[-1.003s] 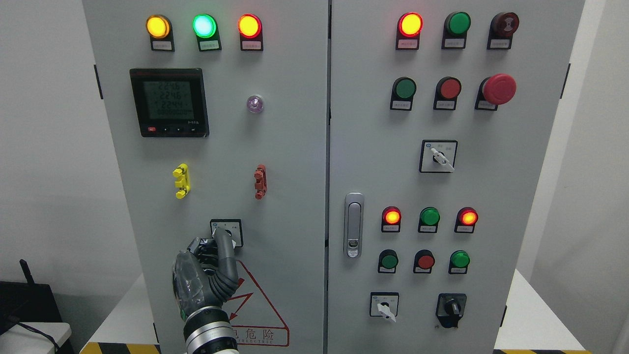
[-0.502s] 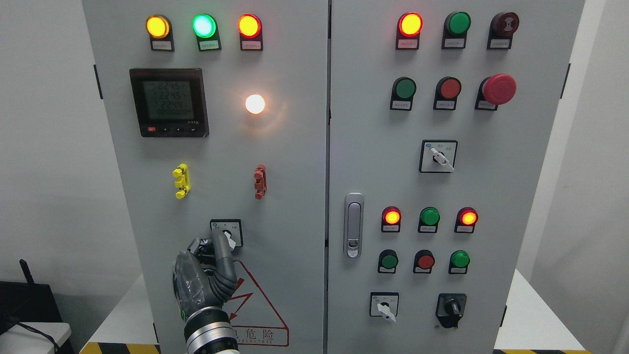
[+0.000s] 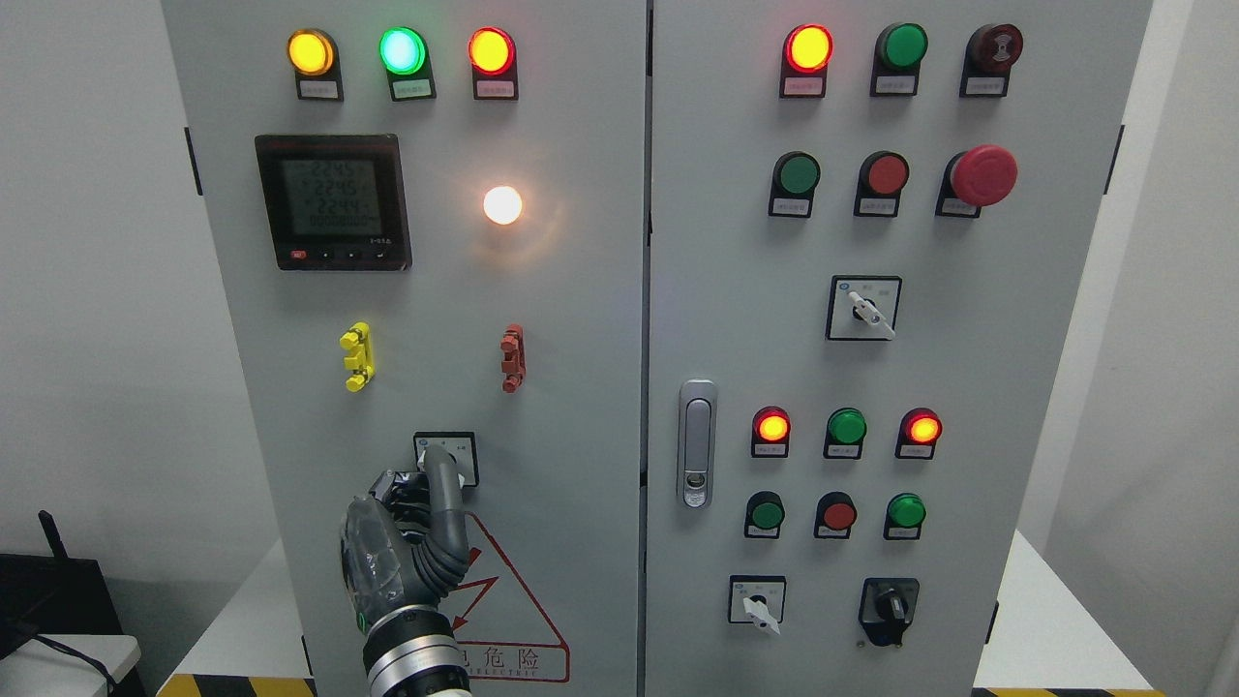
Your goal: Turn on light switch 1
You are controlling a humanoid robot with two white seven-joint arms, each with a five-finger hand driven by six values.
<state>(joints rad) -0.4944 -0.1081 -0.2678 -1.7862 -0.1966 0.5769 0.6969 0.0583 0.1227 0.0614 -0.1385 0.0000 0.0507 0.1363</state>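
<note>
Left robot hand (image 3: 411, 542) rises from the bottom edge, palm toward the cabinet door, one finger (image 3: 443, 484) extended straight up, the others curled, gripping nothing. Fingertip rests on the rotary switch (image 3: 446, 457), which sits at the hand's 12 o'clock, low on the left door. White lamp (image 3: 502, 204) glows at 12 o'clock, well above the switch. Top row of the left door: three lit indicators. One meter (image 3: 334, 201), at 9 o'clock from the lamp

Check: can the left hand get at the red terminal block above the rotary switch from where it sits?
Probably yes. The left hand sits at the rotary switch, and the red terminal block is just above and right on the same door, with only bare panel between.
</note>
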